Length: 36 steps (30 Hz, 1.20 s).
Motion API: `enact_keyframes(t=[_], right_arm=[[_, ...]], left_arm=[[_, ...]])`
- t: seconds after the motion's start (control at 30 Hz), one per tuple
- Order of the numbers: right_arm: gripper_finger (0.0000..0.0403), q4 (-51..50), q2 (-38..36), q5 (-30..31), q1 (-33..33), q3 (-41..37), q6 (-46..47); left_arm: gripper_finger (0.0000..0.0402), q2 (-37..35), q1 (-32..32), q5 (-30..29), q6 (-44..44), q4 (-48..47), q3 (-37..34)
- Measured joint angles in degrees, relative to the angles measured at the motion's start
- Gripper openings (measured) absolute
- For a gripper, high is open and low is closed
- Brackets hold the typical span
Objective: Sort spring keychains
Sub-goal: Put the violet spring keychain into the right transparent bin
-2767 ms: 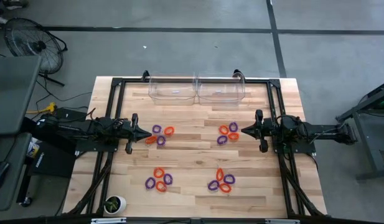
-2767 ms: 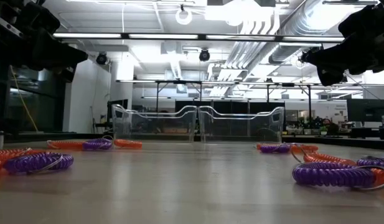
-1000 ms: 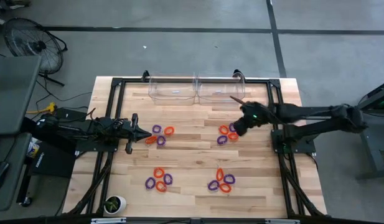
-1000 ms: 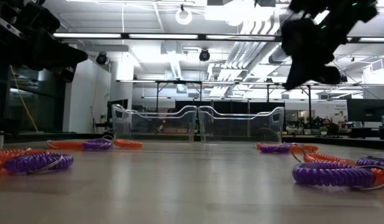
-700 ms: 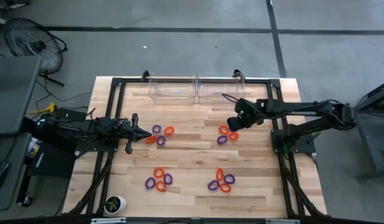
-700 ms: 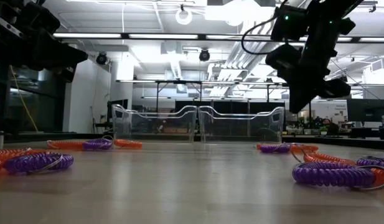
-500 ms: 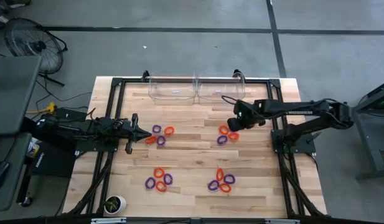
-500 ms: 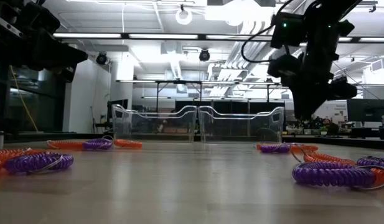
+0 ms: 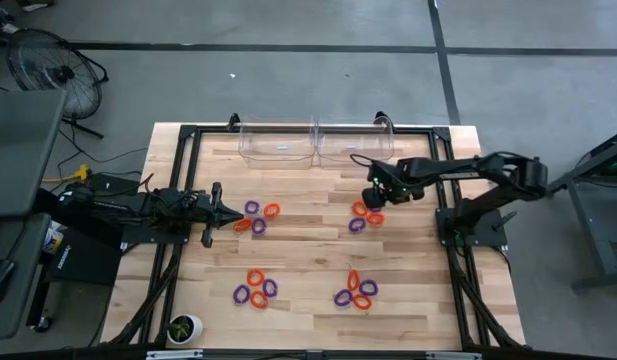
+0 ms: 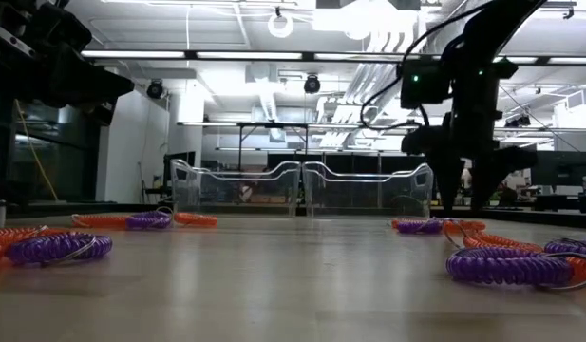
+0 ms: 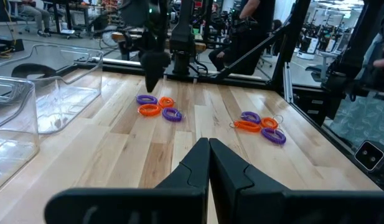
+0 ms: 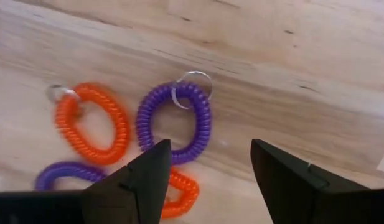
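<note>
Orange and purple spring keychains lie on the wooden table in several small clusters (image 9: 258, 218) (image 9: 255, 290) (image 9: 355, 293). My right gripper (image 12: 210, 177) hangs open, pointing down, just above the far right cluster (image 9: 365, 214). Its fingers stand over a purple keychain (image 12: 176, 121) with a metal ring, beside an orange one (image 12: 92, 124), and touch nothing. In the low view the right gripper (image 10: 461, 201) stops short of that cluster (image 10: 433, 226). My left gripper (image 9: 233, 215) waits shut above the table's left side, next to the far left cluster.
Two clear bins (image 9: 276, 143) (image 9: 354, 143) stand side by side at the table's far edge. Black frame rails (image 9: 188, 180) run along both sides. A small potted plant (image 9: 183, 327) sits at the near left corner. Bare wood lies between the clusters.
My right gripper has come down over the far right cluster, shifting slightly toward the table's left, and has tipped until its fingers point down. Its fingers have opened partway. The keychains have not moved.
</note>
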Motion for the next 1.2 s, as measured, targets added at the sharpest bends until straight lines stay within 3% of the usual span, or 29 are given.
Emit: enact_keyframes(t=[0.7,1.2], right_arm=[[0.0205,1.30,7.70,0.44,0.02,0.24,-0.45],[0.0080,0.53,7.79,-0.21,-0.01,0.11,-0.60]], left_arm=[[0.0000,-0.01,0.00,0.00,0.00,0.00,0.00],[0.0000,0.00,0.00,0.00,0.00,0.02,0.00]])
